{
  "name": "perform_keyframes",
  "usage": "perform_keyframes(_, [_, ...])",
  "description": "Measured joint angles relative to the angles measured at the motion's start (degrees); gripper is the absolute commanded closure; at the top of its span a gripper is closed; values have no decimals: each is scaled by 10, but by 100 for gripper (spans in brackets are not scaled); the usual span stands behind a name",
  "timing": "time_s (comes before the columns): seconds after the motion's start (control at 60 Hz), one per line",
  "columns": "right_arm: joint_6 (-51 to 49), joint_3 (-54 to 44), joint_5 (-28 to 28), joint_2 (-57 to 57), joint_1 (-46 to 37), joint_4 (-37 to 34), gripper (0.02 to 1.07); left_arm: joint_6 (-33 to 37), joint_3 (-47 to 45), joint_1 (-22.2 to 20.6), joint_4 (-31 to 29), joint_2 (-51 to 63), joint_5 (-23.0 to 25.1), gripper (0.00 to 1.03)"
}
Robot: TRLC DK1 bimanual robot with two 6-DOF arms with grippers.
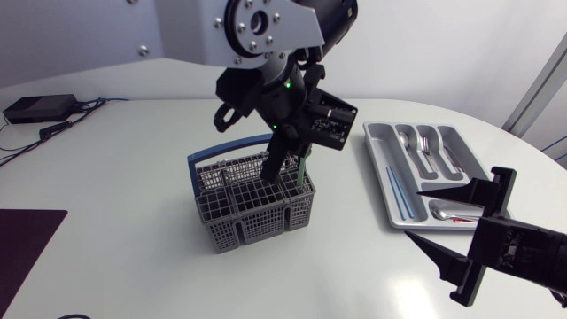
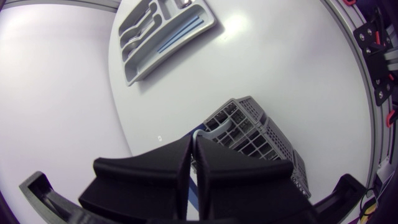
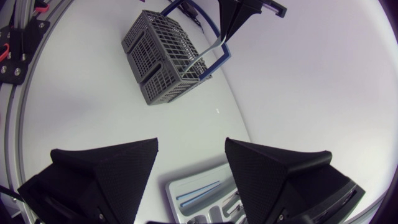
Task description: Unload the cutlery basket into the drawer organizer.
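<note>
The grey cutlery basket (image 1: 257, 217) with a blue handle stands mid-table. My left gripper (image 1: 269, 175) is above it. In the left wrist view the left gripper (image 2: 193, 142) has its fingers pressed together over the basket (image 2: 255, 134). The right wrist view shows the left gripper (image 3: 229, 28) shut on a thin pale green piece of cutlery (image 3: 205, 55) that slants into the basket (image 3: 155, 43). The grey drawer organizer (image 1: 381, 177) lies to the right. My right gripper (image 1: 416, 213) hangs open and empty near its front end, above the organizer (image 3: 193, 186).
Spoons (image 1: 404, 140) and forks (image 1: 427, 144) lie in the organizer's far compartments, and two thin blue items lie in its long left slot. A black box (image 1: 40, 108) with cables sits at the far left. A dark mat (image 1: 27, 239) covers the near left corner.
</note>
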Motion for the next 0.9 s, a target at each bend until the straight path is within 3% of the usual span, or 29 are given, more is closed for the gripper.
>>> perform_keyframes(0.283, [147,0,61,-7,92,44,22,-97,-19,-12,47,-66,-7,100])
perform_keyframes(0.517, [258,1,92,21,135,90,23,-257,-19,-26,54,-104,-7,100])
perform_keyframes(0.617, [296,10,136,26,167,97,23,-333,-17,-26,36,-105,-4,100])
perform_keyframes(0.817, [341,28,264,64,272,158,23,-464,18,-6,-20,-85,69,100])
perform_keyframes(0.9, [355,34,284,87,299,172,23,-502,27,6,-28,-75,99,100])
